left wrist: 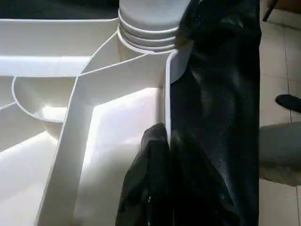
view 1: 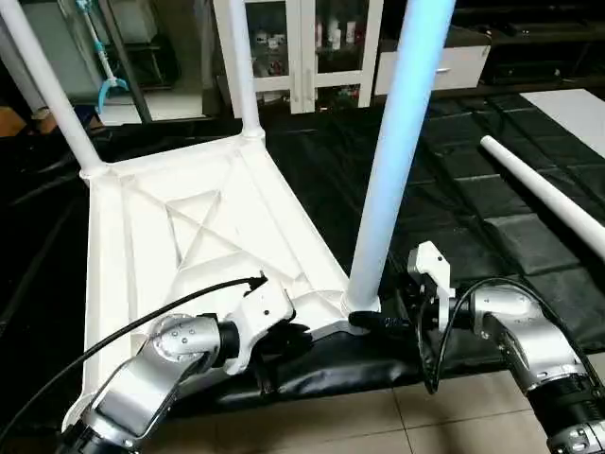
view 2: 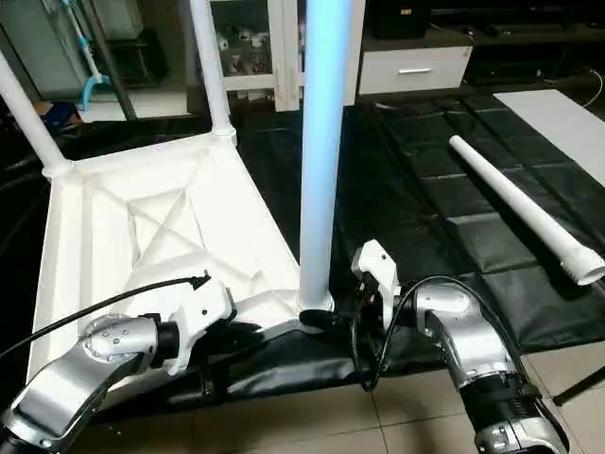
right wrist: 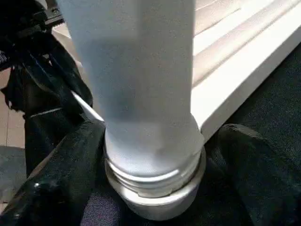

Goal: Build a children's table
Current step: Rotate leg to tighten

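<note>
The white plastic table top (view 1: pixel 189 236) lies upside down on a black padded mat (view 1: pixel 473 218) on a raised table, so its X-shaped ribs and its round corner sockets face upward. Three white tapered legs stand upright in it: two far legs (view 1: pixel 241 71) at the corners farthest from the robot, and one near leg (view 1: pixel 397 142) at the near corner on the robot's right, whose long axis rises almost vertically and whose upper end is cut off by the edge of the head views. The fourth leg (view 2: pixel 520 208) lies loose on the mat to the robot's right, well apart from the top, with its long axis running from far to near and its wide open end toward the robot. The right gripper (right wrist: pixel 155 188) is at the base of the near leg, and its black fingers (right wrist: pixel 244 155) stand spread on both sides of the threaded collar; I cannot tell if they touch it. The left gripper (left wrist: pixel 167 160) has its fingers pressed together on the thin near edge wall of the top, next to the same corner socket. Behind the mat there are a white glass-door cabinet (view 1: pixel 302 47) and a white drawer unit (view 2: pixel 416 66), both partly cut off.
</note>
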Robot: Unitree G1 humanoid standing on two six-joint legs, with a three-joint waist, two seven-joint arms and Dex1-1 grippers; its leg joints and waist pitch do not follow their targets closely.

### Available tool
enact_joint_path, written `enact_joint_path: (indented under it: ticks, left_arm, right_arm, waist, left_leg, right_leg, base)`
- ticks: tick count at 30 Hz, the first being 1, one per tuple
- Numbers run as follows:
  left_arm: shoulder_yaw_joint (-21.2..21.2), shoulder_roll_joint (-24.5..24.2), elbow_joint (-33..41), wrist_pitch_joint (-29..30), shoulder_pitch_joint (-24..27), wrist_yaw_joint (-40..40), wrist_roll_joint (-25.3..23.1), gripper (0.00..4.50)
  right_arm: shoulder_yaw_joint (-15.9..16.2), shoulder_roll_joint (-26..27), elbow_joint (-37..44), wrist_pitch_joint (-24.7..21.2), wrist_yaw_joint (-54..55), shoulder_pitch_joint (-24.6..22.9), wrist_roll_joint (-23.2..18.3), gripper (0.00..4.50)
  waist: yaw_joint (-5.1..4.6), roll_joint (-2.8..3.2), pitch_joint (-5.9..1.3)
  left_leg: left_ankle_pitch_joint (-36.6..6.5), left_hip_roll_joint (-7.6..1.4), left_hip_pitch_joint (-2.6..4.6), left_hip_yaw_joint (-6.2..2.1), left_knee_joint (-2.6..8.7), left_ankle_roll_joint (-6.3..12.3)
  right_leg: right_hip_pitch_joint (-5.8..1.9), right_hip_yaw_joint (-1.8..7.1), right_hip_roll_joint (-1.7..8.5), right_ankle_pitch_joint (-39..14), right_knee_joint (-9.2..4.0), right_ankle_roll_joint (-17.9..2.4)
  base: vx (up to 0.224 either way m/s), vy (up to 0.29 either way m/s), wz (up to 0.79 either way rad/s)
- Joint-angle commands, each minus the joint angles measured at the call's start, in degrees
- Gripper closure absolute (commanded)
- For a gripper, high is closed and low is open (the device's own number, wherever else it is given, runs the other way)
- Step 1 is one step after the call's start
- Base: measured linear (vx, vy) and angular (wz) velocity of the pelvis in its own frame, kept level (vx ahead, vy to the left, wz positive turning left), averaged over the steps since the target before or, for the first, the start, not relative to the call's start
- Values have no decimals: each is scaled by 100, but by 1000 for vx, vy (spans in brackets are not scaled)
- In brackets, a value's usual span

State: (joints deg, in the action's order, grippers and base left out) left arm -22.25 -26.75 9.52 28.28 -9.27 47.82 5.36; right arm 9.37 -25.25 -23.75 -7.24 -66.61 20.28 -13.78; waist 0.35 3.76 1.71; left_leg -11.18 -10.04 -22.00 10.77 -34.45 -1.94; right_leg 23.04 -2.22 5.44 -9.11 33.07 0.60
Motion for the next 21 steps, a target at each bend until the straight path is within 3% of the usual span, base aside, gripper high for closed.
enact_joint_path:
  ticks: [1, 16, 19, 21]
  left_arm:
    - [-159, -79, -2, 73, 87, 141, 22, 450]
    - [-156, -79, -34, 63, 70, 129, -12, 450]
    - [-97, 186, -283, 278, -59, -318, -186, 450]
    - [-74, 316, -408, 357, -124, -542, -279, 450]
  right_arm:
    - [-9, -36, -108, 206, 32, 91, 125, 73]
    - [-181, 213, -294, 467, 213, 138, 15, 174]
    - [-336, 566, -557, 570, 1203, 221, 237, 179]
    - [-356, 689, -640, 566, 1599, 245, 362, 180]
  waist:
    - [2, -88, -289]
    - [-26, -72, -279]
    - [-46, -69, -270]
    - [-104, -72, -256]
  left_leg:
    - [-1643, -261, 91, -106, 477, 262]
    - [-1857, -257, 95, -118, 491, 221]
    - [-1873, -254, 84, -119, 495, 199]
    - [-2007, -239, 95, -127, 506, 57]
  right_leg:
    - [-195, 121, 201, -1596, -353, -1265]
    - [-186, 111, 196, -1834, -375, -1224]
    - [-180, 112, 198, -1874, -377, -1222]
    - [-162, 104, 193, -2162, -404, -1126]
  base:
    - [0, 0, 0]
    - [0, 0, 0]
    - [0, 0, 0]
    - [0, 0, 0]
